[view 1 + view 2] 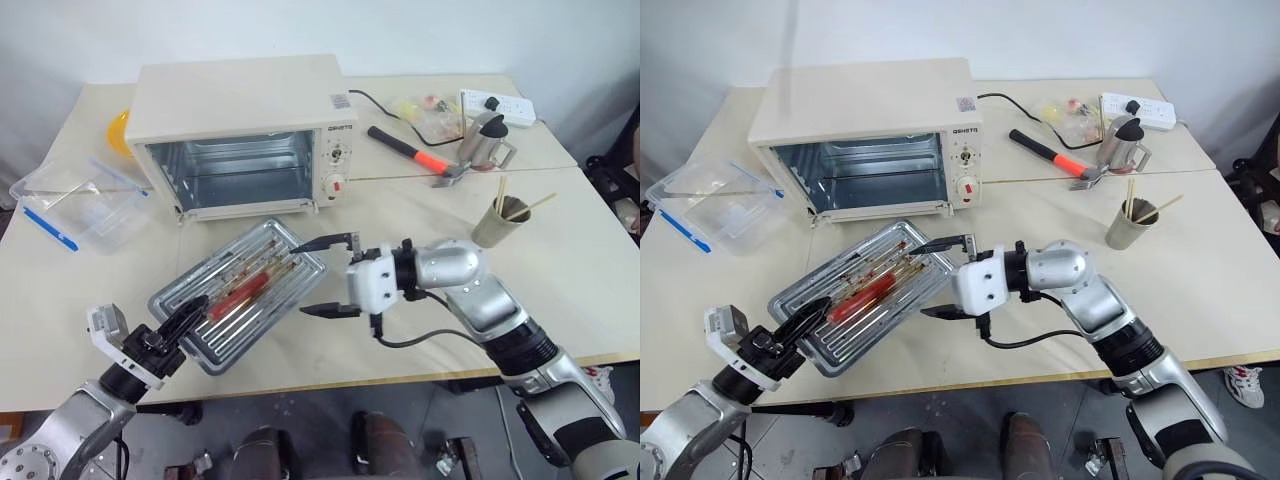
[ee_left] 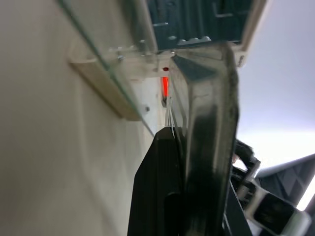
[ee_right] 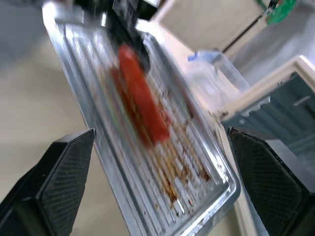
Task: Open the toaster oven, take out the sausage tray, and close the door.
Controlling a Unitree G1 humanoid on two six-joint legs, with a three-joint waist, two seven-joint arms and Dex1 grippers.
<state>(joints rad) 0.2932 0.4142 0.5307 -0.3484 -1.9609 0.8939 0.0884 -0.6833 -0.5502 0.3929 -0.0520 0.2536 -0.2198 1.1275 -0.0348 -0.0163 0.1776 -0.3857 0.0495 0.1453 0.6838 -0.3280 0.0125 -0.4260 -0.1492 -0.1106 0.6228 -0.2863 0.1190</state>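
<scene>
Left fingers (image 1: 193, 307) clamp tray (image 1: 262, 262) (right fingers (image 1: 331, 275) wide)

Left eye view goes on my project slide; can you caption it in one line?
Left end effector grips the sausage tray outside the open toaster oven; right end effector is open beside it.

Sausage (image 3: 142, 105) smeared by motion blur in right wrist view, tray (image 3: 162, 196) ridges plainly readable. Left gripper (image 1: 185, 318) fingertip pinch at tray's 7 o'clock corner hidden under the rim. Door glass (image 1: 240, 215) too clear to trace; clear container (image 1: 45, 195) whole near 9 o'clock edge.
</scene>
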